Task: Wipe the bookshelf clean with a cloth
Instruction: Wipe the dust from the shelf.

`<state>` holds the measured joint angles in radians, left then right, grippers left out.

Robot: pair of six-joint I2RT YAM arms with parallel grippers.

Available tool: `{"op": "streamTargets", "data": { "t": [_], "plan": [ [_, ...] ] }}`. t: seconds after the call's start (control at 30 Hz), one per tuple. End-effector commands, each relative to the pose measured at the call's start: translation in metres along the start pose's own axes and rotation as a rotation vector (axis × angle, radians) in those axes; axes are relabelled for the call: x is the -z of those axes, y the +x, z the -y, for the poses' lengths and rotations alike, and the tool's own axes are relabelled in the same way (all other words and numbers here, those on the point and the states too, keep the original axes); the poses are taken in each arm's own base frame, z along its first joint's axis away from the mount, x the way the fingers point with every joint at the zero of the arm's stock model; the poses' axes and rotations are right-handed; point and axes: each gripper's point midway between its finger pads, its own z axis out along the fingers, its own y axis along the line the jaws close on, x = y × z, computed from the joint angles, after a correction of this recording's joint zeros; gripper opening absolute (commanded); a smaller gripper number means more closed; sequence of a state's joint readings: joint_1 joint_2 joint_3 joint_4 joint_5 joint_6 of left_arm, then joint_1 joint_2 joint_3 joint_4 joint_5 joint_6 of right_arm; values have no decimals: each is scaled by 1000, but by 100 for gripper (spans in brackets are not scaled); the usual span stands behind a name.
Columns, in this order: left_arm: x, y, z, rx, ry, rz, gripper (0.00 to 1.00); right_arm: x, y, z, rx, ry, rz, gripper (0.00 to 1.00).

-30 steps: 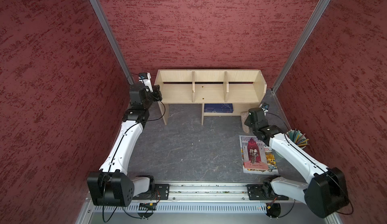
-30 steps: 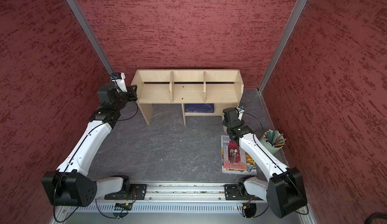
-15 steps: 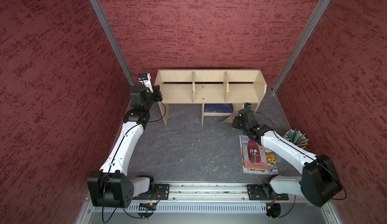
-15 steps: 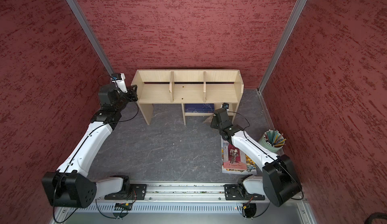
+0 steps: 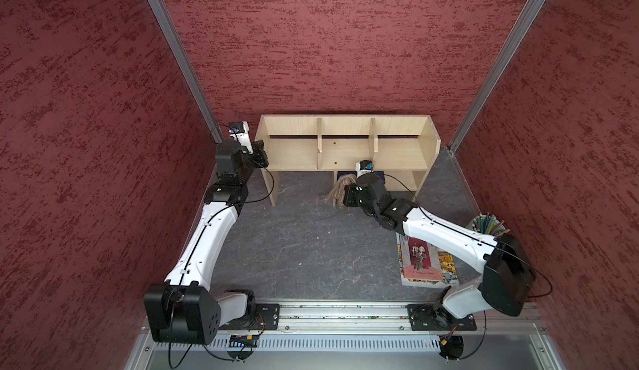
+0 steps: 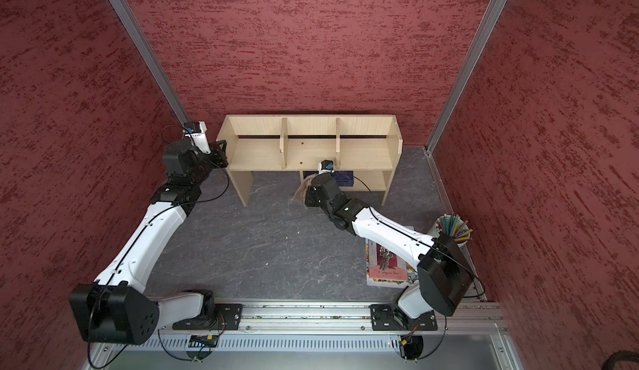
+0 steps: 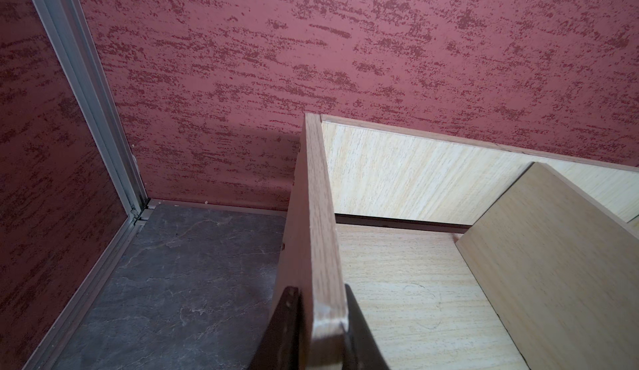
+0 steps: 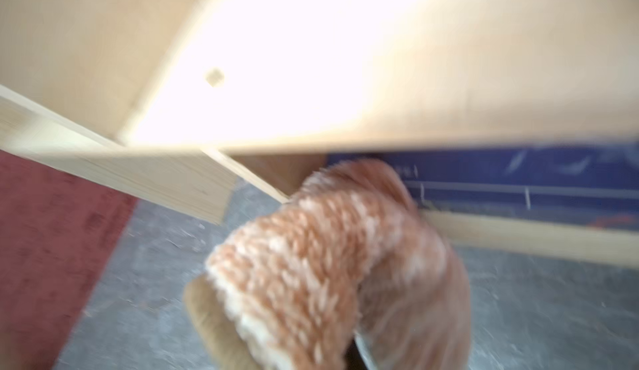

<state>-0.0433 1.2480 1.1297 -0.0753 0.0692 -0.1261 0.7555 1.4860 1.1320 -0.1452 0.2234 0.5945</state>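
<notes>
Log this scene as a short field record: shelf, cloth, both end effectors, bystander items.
bookshelf: light wood, standing at the back wall
cloth: tan, bunched, hanging in front of the lower shelf; contact with the wood unclear
left end effector: closed on the bookshelf's side panel, a finger on each face
right end effector: shut on the cloth
on lower shelf: blue book
on floor by the right arm: picture book lying flat; cup of pencils

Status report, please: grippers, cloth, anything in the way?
Left gripper clamps bookshelf side panel. Right gripper shut on cloth, before the lower shelf. Blue book lies on that shelf.
</notes>
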Motion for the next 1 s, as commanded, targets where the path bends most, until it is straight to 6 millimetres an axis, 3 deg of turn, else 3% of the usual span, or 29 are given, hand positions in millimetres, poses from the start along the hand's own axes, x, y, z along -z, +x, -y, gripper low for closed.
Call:
{"op": "streamTargets", "data": {
  "t": [0.0,0.1,0.27,0.47,0.63,0.73,0.8,0.97],
  "plan": [
    [-2,30,12,129,63,-91,0,28,-46,-18,-37,-48,128,0],
    [-1,31,11,128,58,-92,0,41,-56,-4,-37,18,176,0],
    [-3,32,11,125,62,-93,0,78,-73,54,0,263,243,0],
    [-2,33,10,124,59,-92,0,122,-86,142,-62,479,258,0],
    [-1,32,11,120,59,-88,0,142,-96,188,-92,577,252,0],
    [-2,33,11,119,61,-90,0,144,-104,203,-96,613,248,0],
    [-2,34,10,118,60,-90,0,135,-102,210,-106,611,222,0],
    [-2,37,10,110,61,-91,0,94,-62,231,-125,582,162,0]
  ]
}}
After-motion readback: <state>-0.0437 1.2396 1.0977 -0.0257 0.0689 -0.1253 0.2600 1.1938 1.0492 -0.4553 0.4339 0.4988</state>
